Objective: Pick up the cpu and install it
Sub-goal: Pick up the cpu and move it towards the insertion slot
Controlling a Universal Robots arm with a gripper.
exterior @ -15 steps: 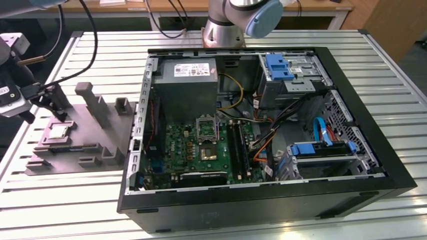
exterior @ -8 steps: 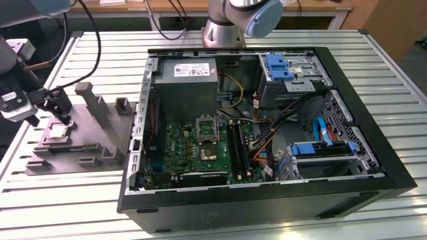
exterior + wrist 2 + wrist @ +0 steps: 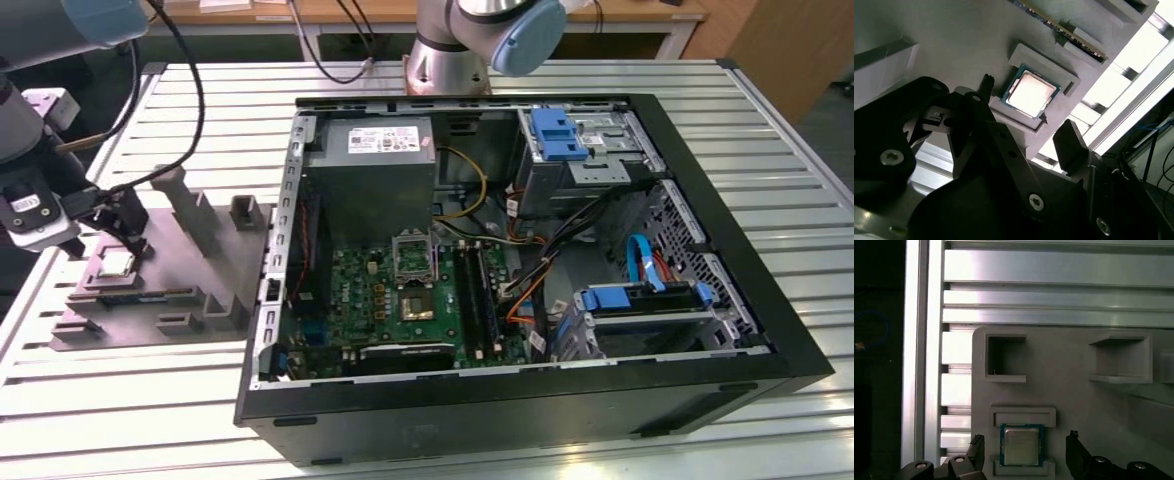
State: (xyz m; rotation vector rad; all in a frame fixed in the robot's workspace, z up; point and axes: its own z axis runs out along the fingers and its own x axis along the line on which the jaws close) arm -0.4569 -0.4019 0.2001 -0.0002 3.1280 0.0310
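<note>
Your gripper hangs over the grey tray at the exterior view's left, on the slatted metal table. It is just above the cpu. The cpu lies flat in a shallow square pocket of that tray, with its pale metal top facing up.

In the first wrist view the gripper is spread wide. One of its black fingers stands on one side of the cpu and the other on the opposite side. You can see bare tray between each finger and the chip's edge, so neither finger touches it.

The second wrist view shows the same. The cpu sits in its raised frame on the tray, and the gripper straddles it with the jaws apart. From these views you cannot tell exactly how close the fingertips are to the tray surface.

The open computer case lies beside the tray, toward the exterior view's right. Its green motherboard is exposed, and the socket on it is well apart from the cpu and the gripper.
</note>
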